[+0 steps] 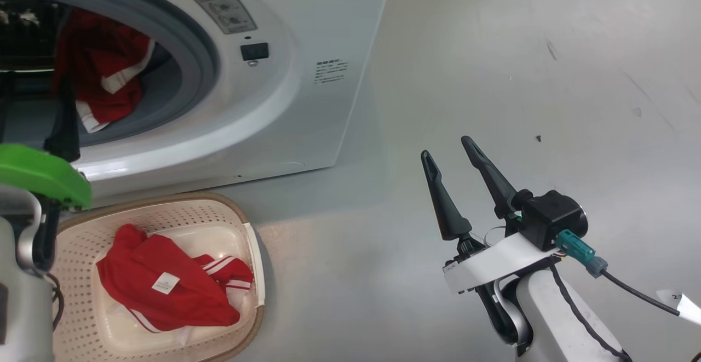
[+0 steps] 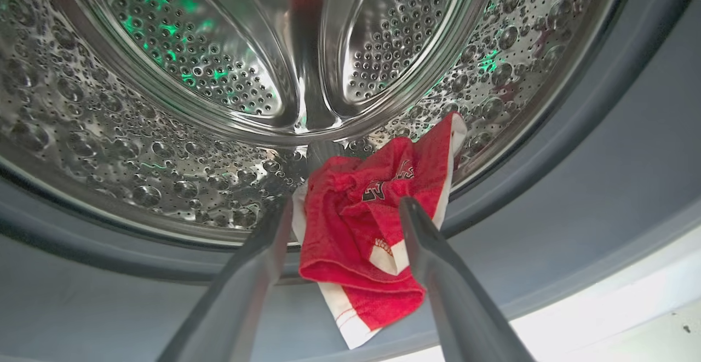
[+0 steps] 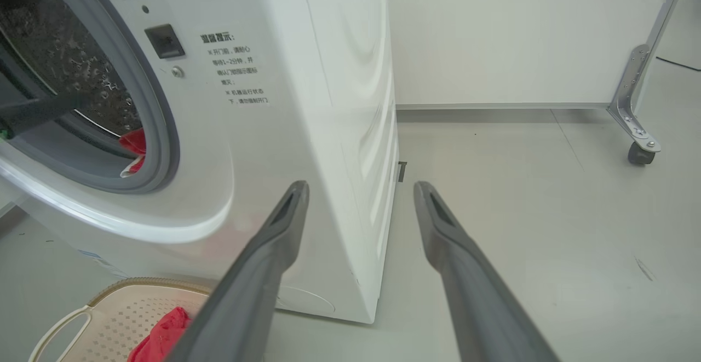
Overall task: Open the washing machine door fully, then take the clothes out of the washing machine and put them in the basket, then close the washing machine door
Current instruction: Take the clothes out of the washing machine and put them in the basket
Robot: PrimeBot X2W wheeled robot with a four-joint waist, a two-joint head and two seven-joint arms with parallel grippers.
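while left gripper (image 2: 346,202) and right gripper (image 1: 446,146) gape empty, red clothes (image 1: 164,291) lie in basket (image 1: 256,263) and washing machine (image 1: 312,22).

Floor (image 1: 493,77): pale grey, smooth, lightly scuffed. On it: white washing machine (image 1: 328,22); cream basket (image 1: 82,252) just in front; wheeled metal leg (image 3: 639,155) well apart.

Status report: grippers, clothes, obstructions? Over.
Left gripper open, lined up on red garment at drum lip. Right gripper open, empty. Second garment in basket. No obstruction seen.
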